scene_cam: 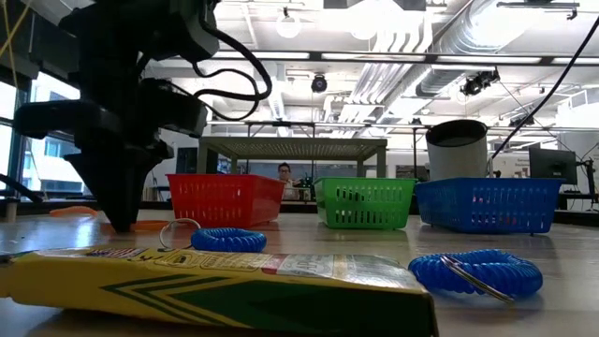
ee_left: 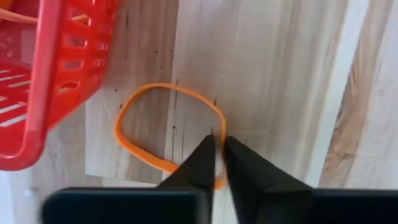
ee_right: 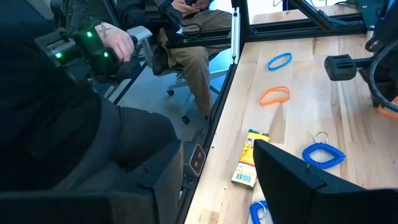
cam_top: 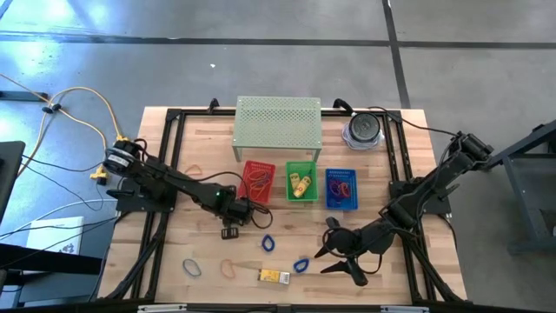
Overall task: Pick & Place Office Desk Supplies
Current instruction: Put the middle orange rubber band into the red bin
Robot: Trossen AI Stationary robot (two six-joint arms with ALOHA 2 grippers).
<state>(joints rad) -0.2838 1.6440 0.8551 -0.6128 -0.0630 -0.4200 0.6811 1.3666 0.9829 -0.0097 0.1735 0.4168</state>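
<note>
An orange rubber band (ee_left: 163,90) lies flat on the wooden table beside the red basket (ee_left: 43,74). My left gripper (ee_left: 217,146) points down onto it, shut on one side of the loop; in the low view it stands on the table (scene_cam: 122,220). My right gripper (cam_top: 340,259) hovers open near the table's front right, holding nothing. Loose on the table lie a yellow box (cam_top: 274,276), two blue coil loops (cam_top: 268,243) (cam_top: 301,264), a blue band (cam_top: 191,267) and an orange band (cam_top: 228,268). My left gripper pinches one strand on the side of the orange rubber band's loop (ee_left: 220,124) between its two fingertips. The fingers come from above, pointing down, one on each side of the strand. The rest of the loop lies flat on the table.
Red (cam_top: 258,180), green (cam_top: 301,181) and blue (cam_top: 341,188) baskets stand in a row mid-table, with a perforated shelf (cam_top: 278,129) and a round grey container (cam_top: 363,129) behind them. Another orange band (cam_top: 195,168) lies at the left. A person (ee_right: 186,37) sits beyond the table's edge.
</note>
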